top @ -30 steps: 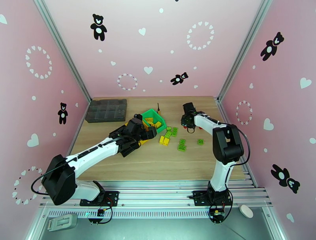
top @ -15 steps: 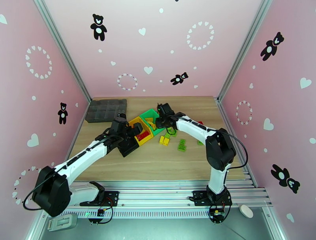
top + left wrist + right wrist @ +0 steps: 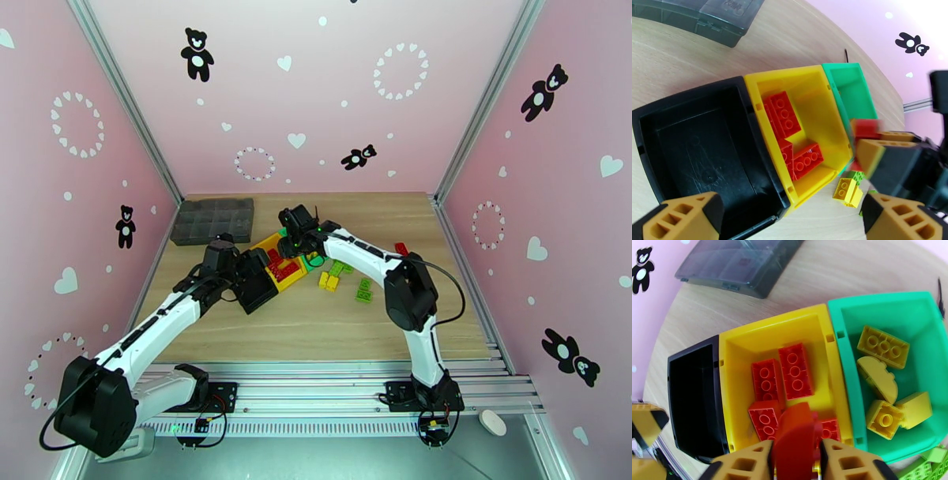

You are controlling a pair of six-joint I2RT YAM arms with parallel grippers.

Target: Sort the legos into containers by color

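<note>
The grey tray (image 3: 213, 221) lies on the bench (image 3: 316, 331), at 10 o'clock from the three joined bins. The left gripper (image 3: 790, 205) hovers over the 7 o'clock end of the row. Its jaws are spread fully wide and grasp nothing, with one finger over the black bin (image 3: 691, 138) and the other past the yellow bin (image 3: 766, 338). The yellow bin is the middle one and has several red legos (image 3: 795, 370) inside. The green bin (image 3: 884, 311), at the 1 o'clock end, has four yellow legos (image 3: 883, 342) in it. The right gripper (image 3: 796, 447) is above the yellow bin. Its jaws stand a little apart with a red piece (image 3: 794, 429) between them; I cannot tell if they really press it. The loose legos (image 3: 364, 294), green and yellow, lie on the bench at 4 o'clock from the bins, and one red lego (image 3: 401, 249) lies at 3 o'clock.
</note>
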